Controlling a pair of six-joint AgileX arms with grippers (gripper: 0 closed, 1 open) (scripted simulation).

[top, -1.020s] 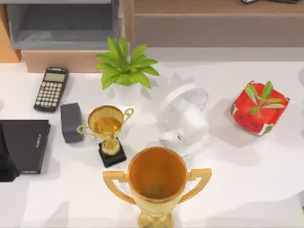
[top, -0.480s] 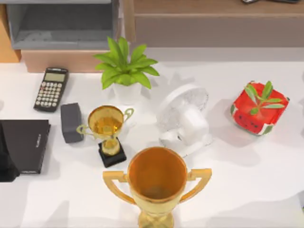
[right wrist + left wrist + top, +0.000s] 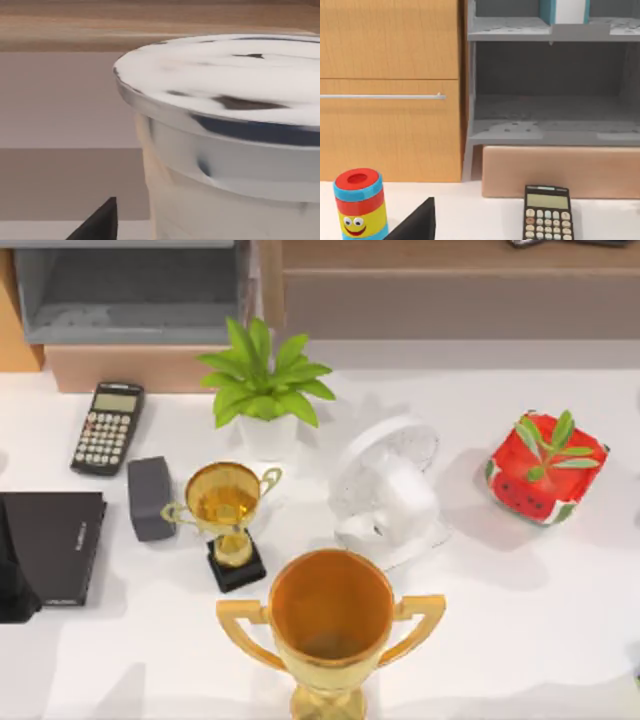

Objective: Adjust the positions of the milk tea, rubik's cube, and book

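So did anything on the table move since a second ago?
Nothing visibly moved. In the top view the calculator, the potted plant, the small trophy, the big trophy, the white fan and the watermelon pot all sit where they were. No object has been picked up or put down.

A black, matte, wedge-shaped finger tip of the left end effector (image 3: 415,222); a matching black pointed tip of the right end effector (image 3: 97,222)
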